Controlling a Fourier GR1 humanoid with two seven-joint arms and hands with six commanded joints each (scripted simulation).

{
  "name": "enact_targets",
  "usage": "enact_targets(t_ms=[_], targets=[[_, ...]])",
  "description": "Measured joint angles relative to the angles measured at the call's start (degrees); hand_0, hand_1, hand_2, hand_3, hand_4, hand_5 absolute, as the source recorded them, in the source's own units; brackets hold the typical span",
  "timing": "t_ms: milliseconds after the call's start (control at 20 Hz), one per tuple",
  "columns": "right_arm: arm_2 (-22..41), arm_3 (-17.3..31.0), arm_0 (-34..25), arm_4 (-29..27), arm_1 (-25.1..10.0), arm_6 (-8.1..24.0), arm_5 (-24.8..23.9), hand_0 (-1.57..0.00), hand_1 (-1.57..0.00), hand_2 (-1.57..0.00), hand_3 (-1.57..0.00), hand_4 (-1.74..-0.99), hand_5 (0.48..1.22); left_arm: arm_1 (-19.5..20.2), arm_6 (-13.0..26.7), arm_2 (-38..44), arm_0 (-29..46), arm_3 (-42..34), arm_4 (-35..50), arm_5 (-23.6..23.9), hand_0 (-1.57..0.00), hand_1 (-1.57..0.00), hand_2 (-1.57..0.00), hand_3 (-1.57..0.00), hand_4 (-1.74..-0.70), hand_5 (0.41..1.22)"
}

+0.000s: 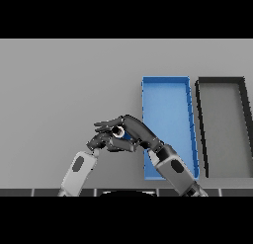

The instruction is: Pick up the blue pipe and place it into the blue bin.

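Observation:
The blue pipe point(127, 136) shows only as a short blue piece with a pale round end, held just left of the blue bin point(168, 109). My right hand point(133, 129) is shut on the pipe, thumb and fingers wrapped over it, and reaches in from the lower right across the bin's near part. The hand hides most of the pipe. My left hand point(99, 141) sits close beside it at the left, on the end of the arm coming from the lower left. The bin is a long open blue tray with nothing inside.
A black bin point(222, 124) of the same shape stands right of the blue one, nearly touching it. Grey table point(59, 90) spreads to the left and behind both hands.

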Motion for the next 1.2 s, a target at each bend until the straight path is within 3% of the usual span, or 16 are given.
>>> enact_targets(t_ms=[100,250,300,450,600,700,800,950,1050,1200], targets=[[0.59,-0.24,0.44,1.38,0.17,-1.37,0.01,-1.57,-1.57,-1.57,-1.57,-1.74,1.218,-0.09,1.73,0.73,-0.23,0.05,0.97,-0.02,-0.16,-0.14,-0.14,-0.12,-0.98,0.704],[-0.4,0.34,-0.26,0.92,0.55,0.16,0.39,-1.57,-1.57,-1.57,-1.57,-1.741,1.22,-1.28,5.26,0.66,0.2,-0.43,2.32,0.1,-0.08,-0.07,-0.07,-0.06,-0.97,0.567],[-0.55,0.46,-0.24,0.42,1.25,0.27,0.36,-1.57,-1.57,-1.57,-1.57,-1.741,1.22,-0.85,3.6,0.64,0.71,-0.62,2.12,0.22,-0.06,-0.06,-0.06,-0.05,-0.96,0.538],[-2.04,-0.15,0.4,-1.86,2.37,-1.46,0.64,-1.57,-1.57,-1.57,-1.57,-1.741,1.22,-0.72,4.04,0.74,-0.35,1.06,0.35,1.35,-0.03,-0.03,-0.03,-0.03,-0.93,0.484],[-4.91,-1.8,-1.93,-5.98,4.92,2.97,-0.88,-1.57,-1.57,-1.57,-1.57,-1.741,1.221,-0.69,4.08,0.69,-0.3,1.53,0.51,1.13,-0.02,-0.01,-0.01,-0.01,-0.91,0.47],[-7.13,-1.3,-4.82,-9.51,4.06,3.65,-3.11,-1.57,-1.57,-1.57,-1.57,-1.741,1.221,-0.77,3.76,0.34,-0.12,1.39,0.26,1.37,-0.01,-0.01,-0.01,-0.01,-0.91,0.456],[-8.9,-0.59,-9.82,-15.65,0.62,3.62,-6.0,-1.57,-1.57,-1.57,-1.57,-1.741,1.221,-0.47,4.27,0.47,-0.13,0.42,1.04,0.95,-0.01,-0.01,-0.01,0.0,-0.91,0.445],[-13.21,1.18,-21.63,-25.57,-7.35,3.39,-11.66,-1.57,-1.57,-1.57,-1.57,-1.741,1.221,-0.17,5.29,0.21,0.22,0.98,0.85,0.42,0.0,0.0,0.0,0.0,-0.91,0.435],[-16.66,1.74,-26.76,-24.72,-11.2,3.19,-15.98,-1.57,-1.57,-1.57,-1.57,-1.741,1.221,-0.5,6.36,0.02,0.44,0.76,0.51,0.85,0.0,0.0,0.0,0.0,-0.9,0.432],[-19.75,4.48,-30.25,-26.16,-20.16,3.61,-20.56,-1.57,-1.57,-1.57,-1.57,-1.741,1.221,-0.24,7.03,0.31,-0.44,0.58,0.17,1.14,0.0,0.0,0.0,0.0,-0.89,0.425]])
